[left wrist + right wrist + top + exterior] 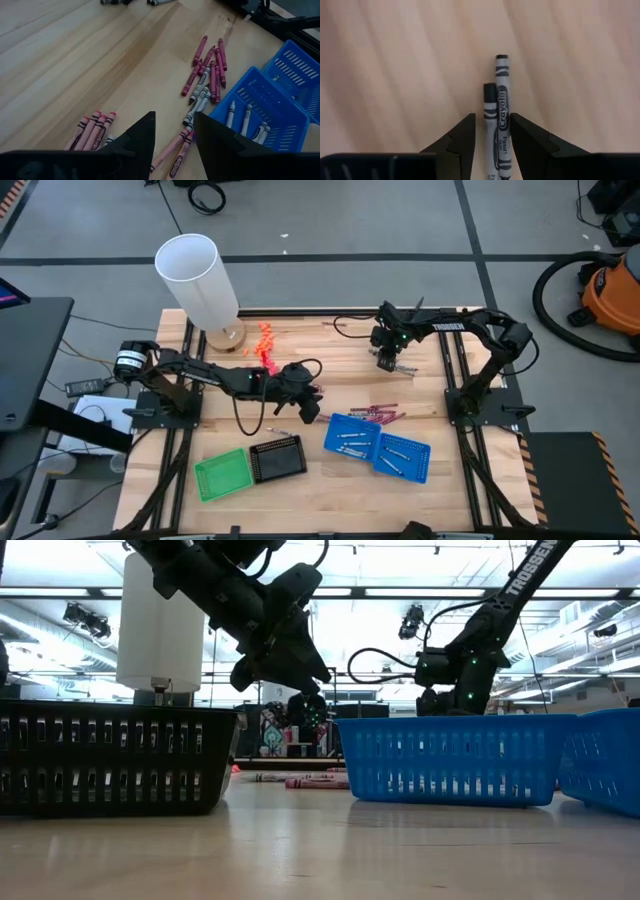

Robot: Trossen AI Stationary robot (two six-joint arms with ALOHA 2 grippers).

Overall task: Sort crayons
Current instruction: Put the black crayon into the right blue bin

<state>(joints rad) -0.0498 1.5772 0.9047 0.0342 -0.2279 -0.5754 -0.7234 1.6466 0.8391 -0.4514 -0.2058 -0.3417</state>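
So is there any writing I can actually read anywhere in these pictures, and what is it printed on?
"Crayola": on the wrapper of the longer grey crayon lying between the right end effector's fingers.
"TROSSEN": on the right arm's upper link, seen from table height.
Wrappers of the magenta crayons on the table: print too small to read.
Smaller line under "Crayola": too blurred to read.

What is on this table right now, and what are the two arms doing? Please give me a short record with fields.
Surface: wooden table
Containers: two blue baskets, black basket, green basket
Loose crayons: magenta and grey crayons lying beside a blue basket
Sorted so far: grey crayons in the blue baskets
Left end effector: open, above the loose crayons
Right end effector: two grey crayons between its parted fingers, lying on the table
Other: white cylinder, orange pieces
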